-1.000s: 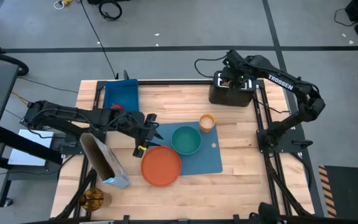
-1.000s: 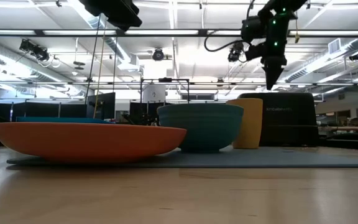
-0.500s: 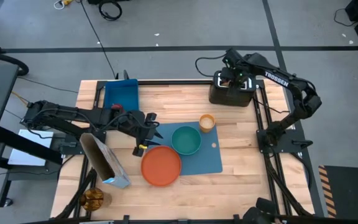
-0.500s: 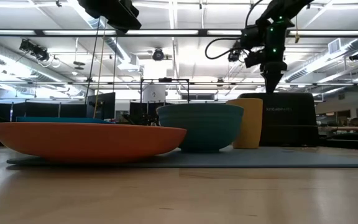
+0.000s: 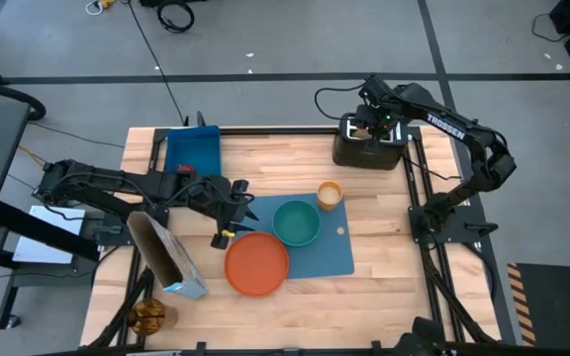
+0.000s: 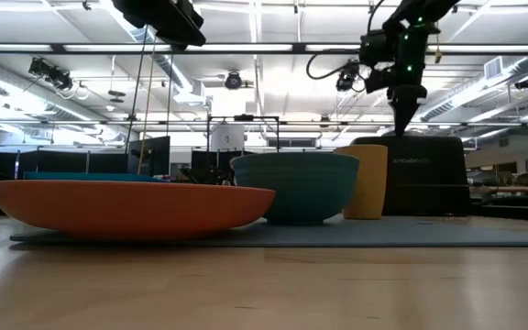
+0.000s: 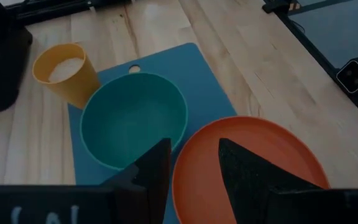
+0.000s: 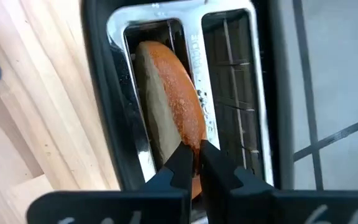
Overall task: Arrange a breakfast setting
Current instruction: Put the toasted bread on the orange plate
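The round bread piece (image 8: pixel 169 106) stands on edge in the near slot of a black toaster (image 5: pixel 369 148) at the table's far right. My right gripper (image 8: pixel 195 163) is above the toaster, pointing down, shut on the bread; it also shows in the low view (image 6: pixel 403 124). The blue placemat (image 5: pixel 332 252) carries the teal bowl (image 5: pixel 296 222) and part of the orange plate (image 5: pixel 256 263); the yellow cup (image 5: pixel 330 194) stands at its far edge. My left gripper (image 7: pixel 194 163) is open and empty, left of the bowl. The cereal bag (image 5: pixel 166 257) stands near left. My right gripper pinches the bread's upper crust edge (image 8: pixel 194 134) between its two fingers, which come from above and point down. The fingers lie across the thin slice. The bread stands upright, its lower part down in the toaster's slot (image 8: pixel 143 37).
A deep blue bin (image 5: pixel 192 150) sits at the far left. A brown object (image 5: pixel 148 314) lies at the near left corner. The toaster's second slot (image 8: pixel 229 74) is empty. Bare wood lies to the right of the placemat and along the near edge.
My right gripper has dipped a little toward the toaster top and shifted slightly over it. The bread stays in the slot.
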You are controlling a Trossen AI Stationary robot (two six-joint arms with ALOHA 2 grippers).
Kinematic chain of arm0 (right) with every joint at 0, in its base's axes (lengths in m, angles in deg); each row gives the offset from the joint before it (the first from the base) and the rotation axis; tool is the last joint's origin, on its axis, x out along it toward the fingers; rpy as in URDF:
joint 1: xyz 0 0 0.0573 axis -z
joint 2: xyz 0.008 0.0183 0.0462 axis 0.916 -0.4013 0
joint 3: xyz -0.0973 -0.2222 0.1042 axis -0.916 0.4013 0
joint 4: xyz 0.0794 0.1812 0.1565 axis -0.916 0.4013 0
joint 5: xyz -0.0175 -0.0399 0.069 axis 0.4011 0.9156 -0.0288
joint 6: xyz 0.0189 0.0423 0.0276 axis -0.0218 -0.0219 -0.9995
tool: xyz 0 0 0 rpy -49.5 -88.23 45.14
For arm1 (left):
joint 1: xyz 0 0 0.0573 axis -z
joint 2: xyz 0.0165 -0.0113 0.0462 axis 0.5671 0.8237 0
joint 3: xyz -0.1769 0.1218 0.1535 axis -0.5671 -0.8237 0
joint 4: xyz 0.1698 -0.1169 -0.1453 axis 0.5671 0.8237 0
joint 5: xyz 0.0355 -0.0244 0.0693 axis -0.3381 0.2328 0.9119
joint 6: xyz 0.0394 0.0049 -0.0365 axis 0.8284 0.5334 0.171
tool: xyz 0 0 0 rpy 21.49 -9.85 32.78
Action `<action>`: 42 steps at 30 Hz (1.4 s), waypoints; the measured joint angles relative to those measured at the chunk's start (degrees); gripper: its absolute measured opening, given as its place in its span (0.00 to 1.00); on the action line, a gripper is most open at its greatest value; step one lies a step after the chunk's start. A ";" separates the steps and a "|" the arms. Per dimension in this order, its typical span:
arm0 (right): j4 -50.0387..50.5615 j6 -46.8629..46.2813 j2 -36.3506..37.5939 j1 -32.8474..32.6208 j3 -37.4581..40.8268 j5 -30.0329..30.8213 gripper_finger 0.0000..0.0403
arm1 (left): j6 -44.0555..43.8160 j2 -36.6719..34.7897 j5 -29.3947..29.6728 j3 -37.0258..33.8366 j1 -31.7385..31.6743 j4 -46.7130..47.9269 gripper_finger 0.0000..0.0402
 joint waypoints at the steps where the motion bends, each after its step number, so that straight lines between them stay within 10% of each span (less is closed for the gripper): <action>1: 0.05 -0.02 0.77 -0.28 0.00 0.65 0.05 | 0.01 0.00 0.00 0.00 0.00 0.29 0.36; 23: -7.04 -9.96 21.98 -20.18 0.00 4.17 0.05 | 0.96 -1.26 2.35 0.00 -1.66 0.95 0.36; 42: -27.73 -21.71 5.55 -64.01 0.00 13.89 0.05 | -3.54 -14.83 3.61 0.00 -0.32 5.27 0.36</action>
